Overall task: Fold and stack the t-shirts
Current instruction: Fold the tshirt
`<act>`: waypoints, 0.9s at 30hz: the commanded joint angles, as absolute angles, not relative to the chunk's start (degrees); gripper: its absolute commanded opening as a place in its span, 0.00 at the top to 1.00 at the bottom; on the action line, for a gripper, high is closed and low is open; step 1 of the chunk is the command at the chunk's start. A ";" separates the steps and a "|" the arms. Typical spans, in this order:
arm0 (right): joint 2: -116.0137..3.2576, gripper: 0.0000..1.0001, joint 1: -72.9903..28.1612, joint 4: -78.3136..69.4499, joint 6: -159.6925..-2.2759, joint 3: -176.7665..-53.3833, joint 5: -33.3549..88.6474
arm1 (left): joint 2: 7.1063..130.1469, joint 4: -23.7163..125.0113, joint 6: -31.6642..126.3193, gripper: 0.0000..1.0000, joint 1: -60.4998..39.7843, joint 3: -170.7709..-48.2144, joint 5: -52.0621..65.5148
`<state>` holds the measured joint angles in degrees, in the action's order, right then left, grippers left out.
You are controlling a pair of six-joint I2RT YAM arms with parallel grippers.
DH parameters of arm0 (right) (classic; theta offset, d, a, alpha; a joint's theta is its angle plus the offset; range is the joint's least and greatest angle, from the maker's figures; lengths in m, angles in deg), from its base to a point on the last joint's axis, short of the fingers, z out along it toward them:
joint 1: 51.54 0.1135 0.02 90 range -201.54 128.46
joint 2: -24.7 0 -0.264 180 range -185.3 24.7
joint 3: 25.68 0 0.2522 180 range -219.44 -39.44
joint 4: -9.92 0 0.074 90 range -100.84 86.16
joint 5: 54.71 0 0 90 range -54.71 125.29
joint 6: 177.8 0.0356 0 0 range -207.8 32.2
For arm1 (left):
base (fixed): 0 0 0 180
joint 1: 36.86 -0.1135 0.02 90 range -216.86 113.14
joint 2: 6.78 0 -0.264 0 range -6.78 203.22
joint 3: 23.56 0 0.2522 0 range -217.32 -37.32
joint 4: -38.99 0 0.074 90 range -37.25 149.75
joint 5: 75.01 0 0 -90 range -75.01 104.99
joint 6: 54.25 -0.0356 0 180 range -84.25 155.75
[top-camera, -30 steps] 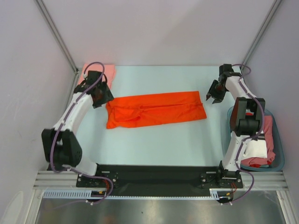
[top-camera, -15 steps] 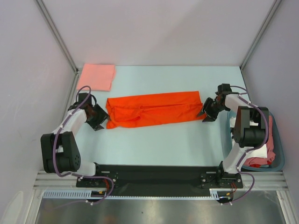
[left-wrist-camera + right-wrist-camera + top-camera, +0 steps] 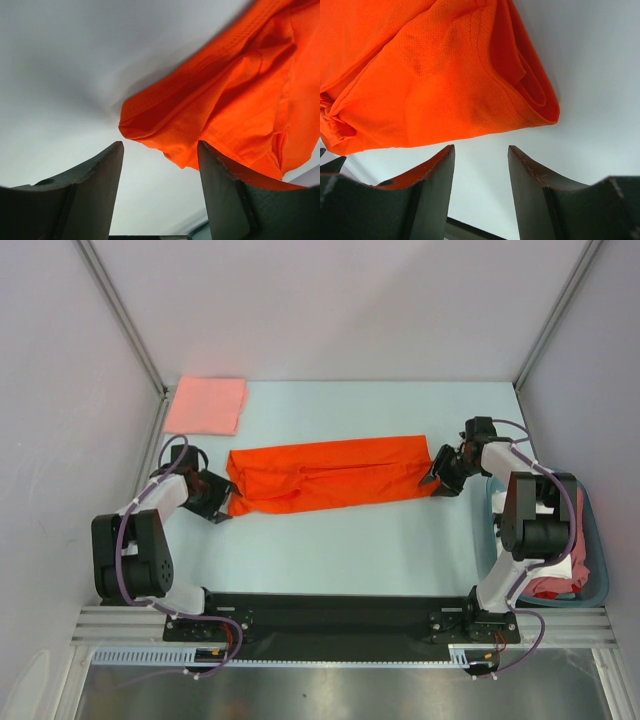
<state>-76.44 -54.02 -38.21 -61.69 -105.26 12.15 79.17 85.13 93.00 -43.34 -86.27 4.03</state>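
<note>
Orange-red t-shirt is lying half-folded across the table's middle, left gripper and right gripper hovering with jaws spread at its ends, likely needing to pinch corners for a crosswise fold.

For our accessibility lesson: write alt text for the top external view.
An orange-red t-shirt, folded into a long strip, lies across the middle of the table, the open left gripper and open right gripper at its ends. A folded salmon-pink t-shirt lies in the far left corner; a tub of shirts stands at the right.
</note>
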 commanded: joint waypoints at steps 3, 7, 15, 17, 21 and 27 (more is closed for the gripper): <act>-73.91 0.48 -54.35 -36.53 -58.63 -104.92 13.49 | 81.11 83.51 97.71 0.35 -44.86 -84.87 1.72; -74.61 0.46 -55.41 -35.40 -54.42 -104.57 14.81 | 81.73 83.25 96.92 0.38 -44.86 -84.96 2.59; -73.56 0.45 -56.37 -33.20 -47.03 -101.67 18.94 | 83.92 82.73 94.20 0.50 -44.94 -84.87 4.09; -72.68 0.45 -56.38 -32.05 -45.62 -100.09 20.43 | 84.10 82.20 93.50 0.52 -45.03 -84.52 4.26; -72.94 0.45 -56.38 -31.35 -45.08 -99.38 21.84 | 84.54 82.19 91.74 0.58 -45.03 -84.70 4.88; -74.17 0.46 -56.55 -27.57 -46.40 -97.71 23.86 | 85.07 81.75 89.10 0.65 -45.03 -85.14 6.02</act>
<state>-75.46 -56.25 -31.06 -46.37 -98.33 21.38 84.35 82.95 92.02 -44.54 -84.90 3.98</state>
